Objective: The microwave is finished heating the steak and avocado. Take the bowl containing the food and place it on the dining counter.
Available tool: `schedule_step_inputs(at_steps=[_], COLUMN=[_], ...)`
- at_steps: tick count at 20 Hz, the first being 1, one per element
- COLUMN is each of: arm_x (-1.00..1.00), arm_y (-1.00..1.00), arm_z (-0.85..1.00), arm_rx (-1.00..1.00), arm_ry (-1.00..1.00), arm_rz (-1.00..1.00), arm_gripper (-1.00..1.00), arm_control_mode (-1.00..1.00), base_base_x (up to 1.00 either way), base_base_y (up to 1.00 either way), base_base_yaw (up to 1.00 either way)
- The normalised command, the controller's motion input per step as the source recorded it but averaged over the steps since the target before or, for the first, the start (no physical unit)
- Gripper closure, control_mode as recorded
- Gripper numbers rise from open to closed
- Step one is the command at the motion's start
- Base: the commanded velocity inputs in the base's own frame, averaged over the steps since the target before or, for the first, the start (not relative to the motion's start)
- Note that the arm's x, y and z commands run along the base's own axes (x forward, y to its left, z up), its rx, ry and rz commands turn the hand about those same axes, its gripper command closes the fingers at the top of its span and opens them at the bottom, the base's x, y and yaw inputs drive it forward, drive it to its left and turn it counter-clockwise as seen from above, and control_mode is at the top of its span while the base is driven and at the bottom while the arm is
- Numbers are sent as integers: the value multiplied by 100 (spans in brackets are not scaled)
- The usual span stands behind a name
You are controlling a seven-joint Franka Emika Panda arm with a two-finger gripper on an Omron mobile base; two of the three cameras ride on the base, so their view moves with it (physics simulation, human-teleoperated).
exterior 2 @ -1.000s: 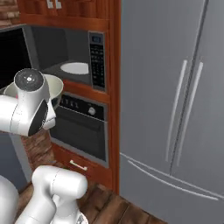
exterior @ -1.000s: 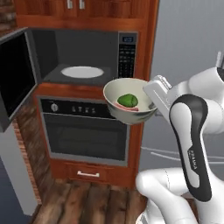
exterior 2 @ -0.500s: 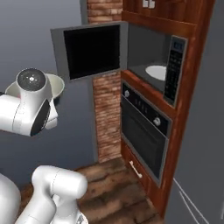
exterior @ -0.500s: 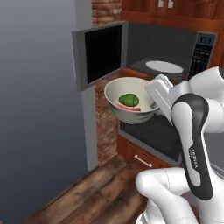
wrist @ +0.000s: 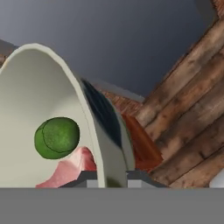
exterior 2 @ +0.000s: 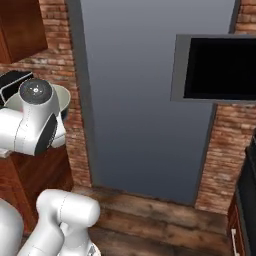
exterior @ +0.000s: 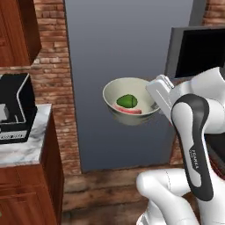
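One bowl (exterior: pixel 131 107) carried level off the left of the microwave (exterior: pixel 197 52) door, gripper (exterior: pixel 159 97) clamped shut on its rim; best kept upright and steady so avocado (exterior: pixel 127 101) and steak (exterior: pixel 128 110) stay inside on the way to the dining counter.

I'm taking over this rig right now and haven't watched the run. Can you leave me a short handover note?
End effector: shut on the bowl's rim, holding it in the air, upright.
Bowl: in front of a grey wall panel, with the avocado and steak inside.
Microwave door: open, off to the right.
Done: bowl is out of the microwave and carried.
Left: reach the dining counter and set the bowl on it.
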Motion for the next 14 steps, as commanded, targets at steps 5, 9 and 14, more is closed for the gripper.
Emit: schedule_step_inputs(at_steps=[5,9,14], arm_x=[0,0,0], arm_y=[0,0,0], arm_z=[0,0,0], arm_rx=[0,0,0], arm_ry=[0,0,0], arm_rz=[0,0,0], arm_gripper=[100,100,100], arm_control_mode=[100,100,100], base_base_x=[-36,-23,-11], base_base_y=[-8,-8,-1], base_base_yaw=[100,99,89])
